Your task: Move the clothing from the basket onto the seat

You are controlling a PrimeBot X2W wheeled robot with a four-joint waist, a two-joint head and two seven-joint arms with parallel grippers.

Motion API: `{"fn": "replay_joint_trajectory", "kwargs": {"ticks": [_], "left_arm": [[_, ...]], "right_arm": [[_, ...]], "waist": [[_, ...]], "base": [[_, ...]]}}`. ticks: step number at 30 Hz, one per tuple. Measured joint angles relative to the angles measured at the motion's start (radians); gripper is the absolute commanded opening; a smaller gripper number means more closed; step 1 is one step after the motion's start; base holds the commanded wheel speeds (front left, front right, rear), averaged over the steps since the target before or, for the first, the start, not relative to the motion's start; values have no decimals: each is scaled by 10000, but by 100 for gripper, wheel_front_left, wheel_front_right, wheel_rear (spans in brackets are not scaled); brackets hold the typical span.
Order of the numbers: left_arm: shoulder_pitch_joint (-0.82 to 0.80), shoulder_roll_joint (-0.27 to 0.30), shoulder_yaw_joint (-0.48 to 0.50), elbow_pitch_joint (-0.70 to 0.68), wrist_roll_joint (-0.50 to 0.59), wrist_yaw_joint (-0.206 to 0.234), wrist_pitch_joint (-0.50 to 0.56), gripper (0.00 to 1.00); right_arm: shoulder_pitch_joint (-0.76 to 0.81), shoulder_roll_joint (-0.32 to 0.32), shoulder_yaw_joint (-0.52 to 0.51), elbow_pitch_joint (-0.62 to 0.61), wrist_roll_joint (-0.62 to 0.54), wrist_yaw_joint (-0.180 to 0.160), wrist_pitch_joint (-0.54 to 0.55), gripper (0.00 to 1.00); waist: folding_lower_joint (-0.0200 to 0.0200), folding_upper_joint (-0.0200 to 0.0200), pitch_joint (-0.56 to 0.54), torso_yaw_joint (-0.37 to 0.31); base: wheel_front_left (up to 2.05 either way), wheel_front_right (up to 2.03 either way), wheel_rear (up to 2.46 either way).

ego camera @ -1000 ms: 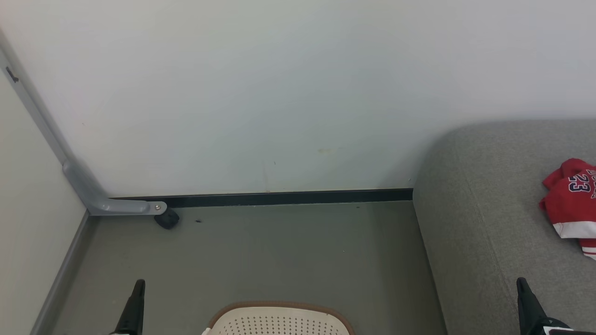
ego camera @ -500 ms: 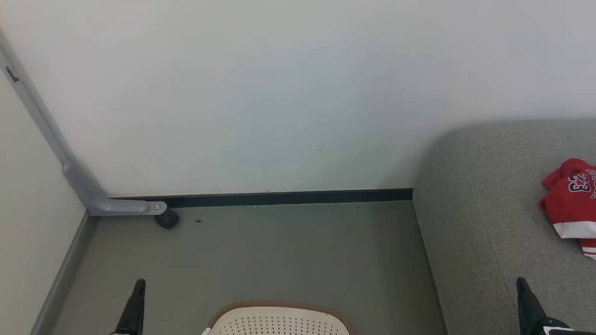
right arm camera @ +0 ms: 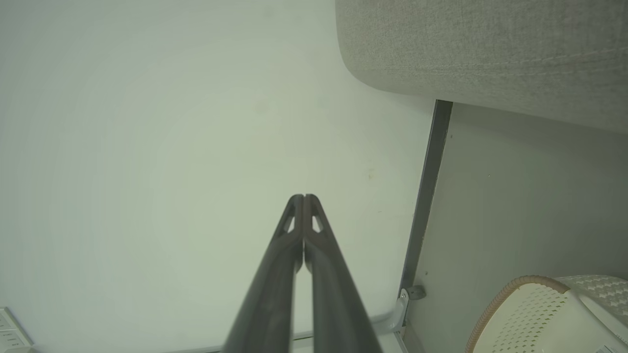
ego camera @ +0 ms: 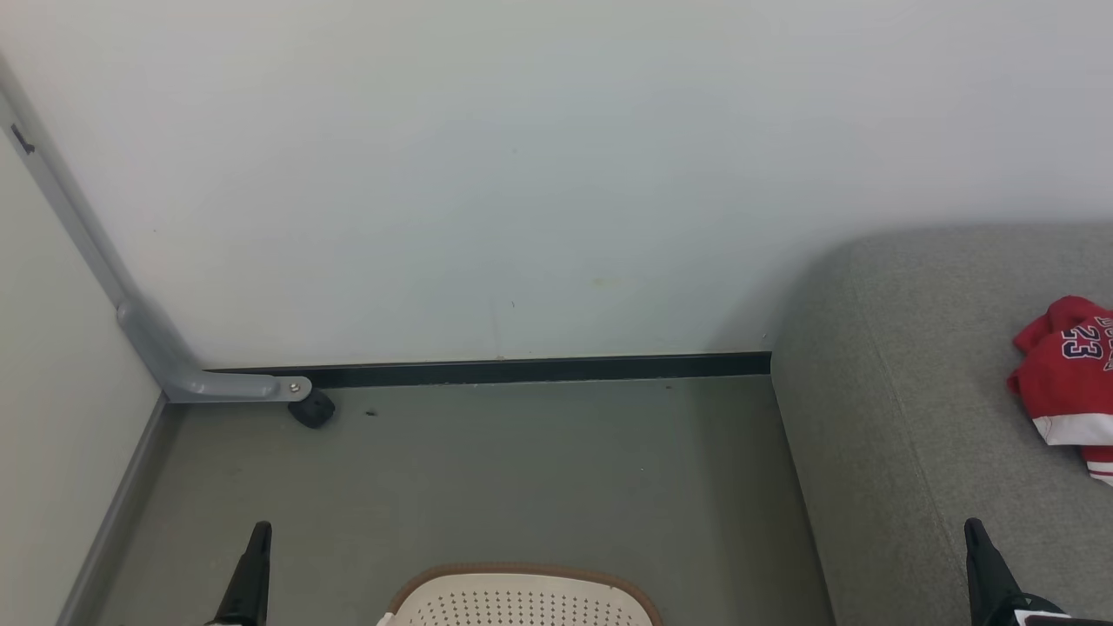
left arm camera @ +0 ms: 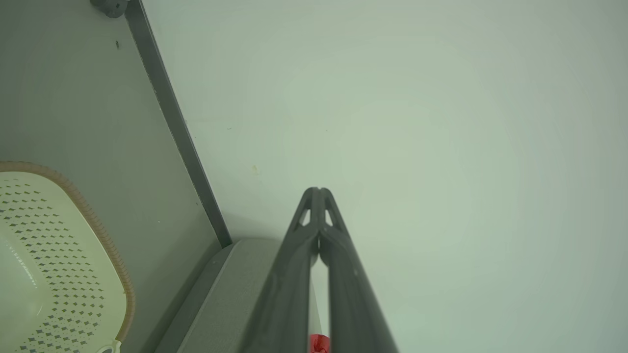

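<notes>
Sitting pinched together and empty, left fingers (left arm camera: 292, 274) and right fingers (right arm camera: 274, 284) flank the basket (ego camera: 522, 570). The red jersey (ego camera: 1065, 374) is already on the seat (ego camera: 913, 391), past the right fingers. It looks like light, floppy stuff, best pinched at a bunched fold.

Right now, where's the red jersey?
In the head view the red jersey lies at the far right edge, on the grey sofa seat, right of the basket.

Seat (ego camera: 913, 391) rough woven cloth; basket (ego camera: 522, 602) smooth perforated plastic; clothing (ego camera: 1065, 374) soft matt fabric.
</notes>
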Motion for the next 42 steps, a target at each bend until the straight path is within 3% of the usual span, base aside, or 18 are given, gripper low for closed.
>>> {"fn": "replay_joint_trajectory", "kwargs": {"ticks": [42], "left_arm": [[0, -2, 0, 2, 0, -2, 0, 0]], "right_arm": [[0, 0, 2, -2, 2, 0, -2, 0]], "waist": [[0, 0, 0, -1]], "base": [[0, 0, 0]]}}
